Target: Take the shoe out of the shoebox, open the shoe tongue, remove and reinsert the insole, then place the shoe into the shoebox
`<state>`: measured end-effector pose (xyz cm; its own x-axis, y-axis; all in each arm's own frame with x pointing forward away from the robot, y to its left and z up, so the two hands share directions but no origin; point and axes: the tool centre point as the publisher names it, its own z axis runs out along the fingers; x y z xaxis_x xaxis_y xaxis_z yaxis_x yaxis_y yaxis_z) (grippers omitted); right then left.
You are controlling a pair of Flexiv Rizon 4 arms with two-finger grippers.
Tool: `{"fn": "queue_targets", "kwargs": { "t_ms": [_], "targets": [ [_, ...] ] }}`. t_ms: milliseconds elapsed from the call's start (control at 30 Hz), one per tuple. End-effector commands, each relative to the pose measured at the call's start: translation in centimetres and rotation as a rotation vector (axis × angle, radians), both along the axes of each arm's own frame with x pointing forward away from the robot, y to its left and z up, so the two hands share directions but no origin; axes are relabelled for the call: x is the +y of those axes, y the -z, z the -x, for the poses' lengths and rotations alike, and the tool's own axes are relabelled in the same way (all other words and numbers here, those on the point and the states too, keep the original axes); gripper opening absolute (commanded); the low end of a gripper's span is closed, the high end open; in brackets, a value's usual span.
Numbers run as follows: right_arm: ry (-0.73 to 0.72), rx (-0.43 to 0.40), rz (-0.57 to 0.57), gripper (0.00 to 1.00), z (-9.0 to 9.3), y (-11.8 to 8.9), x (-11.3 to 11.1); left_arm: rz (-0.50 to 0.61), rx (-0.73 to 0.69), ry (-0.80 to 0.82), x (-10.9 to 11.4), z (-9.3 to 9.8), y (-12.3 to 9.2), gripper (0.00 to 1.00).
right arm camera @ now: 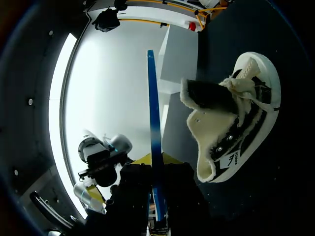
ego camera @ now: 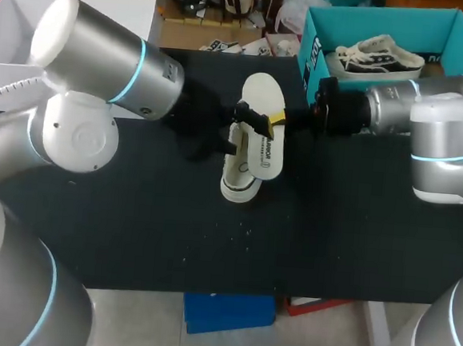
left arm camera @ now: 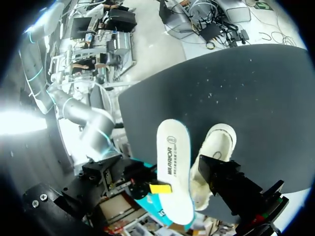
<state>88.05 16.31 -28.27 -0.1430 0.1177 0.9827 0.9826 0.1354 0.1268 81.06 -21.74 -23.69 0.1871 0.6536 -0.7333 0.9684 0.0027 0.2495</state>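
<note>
Above the shoe (ego camera: 237, 185), the right tool (ego camera: 272, 120) pinches the insole (ego camera: 262, 95).

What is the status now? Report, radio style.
Right end effector shut on insole, out of shoe. Left end effector at shoe, open. Second shoe in shoebox.

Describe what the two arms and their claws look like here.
The left arm and right arm are thick silver cylinders with rounded joints and thin cyan light rings. Wrists and claws are black. The right claw shows a yellow tip; the left claw shows none here.
</note>
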Motion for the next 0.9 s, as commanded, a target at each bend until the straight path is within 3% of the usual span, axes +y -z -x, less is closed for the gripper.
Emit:
{"fn": "queue_targets", "kwargs": {
  "t_ms": [33,200,600,900],
  "targets": [
    [-0.001,0.001,0.003,0.0,-0.1,0.0,0.1,0.493,-0.005,0.148,-0.3,-1.2,0.4,1.0],
    [-0.001,0.001,0.003,0.0,-0.1,0.0,0.1,0.622,0.002,0.23,0.4,-2.0,0.1,1.0],
    [-0.001,0.001,0.003,0.0,-0.1,0.0,0.1,0.624,0.027,0.232,0.5,-2.1,0.0,1.0],
    [-0.001,0.001,0.003,0.0,-0.1,0.0,0.1,0.679,0.014,0.013,0.6,-2.9,3.5,1.0]
  ]
}}
